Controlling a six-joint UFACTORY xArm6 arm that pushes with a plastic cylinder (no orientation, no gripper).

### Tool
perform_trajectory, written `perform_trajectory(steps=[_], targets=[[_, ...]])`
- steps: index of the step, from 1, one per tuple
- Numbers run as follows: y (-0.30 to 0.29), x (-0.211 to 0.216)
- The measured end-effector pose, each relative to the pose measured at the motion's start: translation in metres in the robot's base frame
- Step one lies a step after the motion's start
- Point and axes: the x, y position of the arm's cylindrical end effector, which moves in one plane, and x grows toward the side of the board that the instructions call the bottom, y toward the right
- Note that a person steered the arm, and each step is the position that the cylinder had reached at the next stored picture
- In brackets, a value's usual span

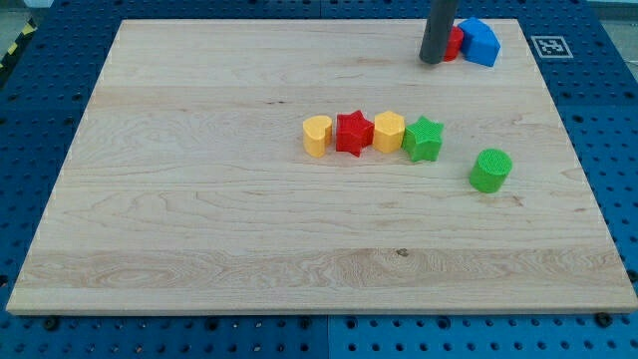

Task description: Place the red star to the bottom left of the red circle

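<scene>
- Camera view looks down on a pale wooden board (199,199) lying on a blue perforated table (598,150); a small black-and-white marker (551,46) sits just off the board's top right corner, and a yellow-and-black striped edge (15,48) shows at the view's top left.
- I carry no pincer, so nothing opens, closes or grips: I end in a dark rod, and my tip (432,61) rests on the board near its top edge, right of centre.
- My tip stands just left of the red circle (455,43), touching it or nearly so; the rod hides part of that block, so I cannot tell which.
- A blue block (480,42) sits against the red circle's right side; its shape is unclear.
- The red star (353,133) lies near the board's middle, well below and left of my tip, second in a tight row.
- That row runs left to right: yellow heart (317,136), red star, yellow hexagon (389,132), green star (424,139), each touching its neighbour.
- A green cylinder (490,170) stands apart, lower right of the row.
</scene>
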Motion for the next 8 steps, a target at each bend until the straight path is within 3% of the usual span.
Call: perform_trajectory(steps=[3,4,6,8], targets=[[-0.001,-0.005],[-0.076,-0.005],[-0.241,0.053],[-0.231,0.106]])
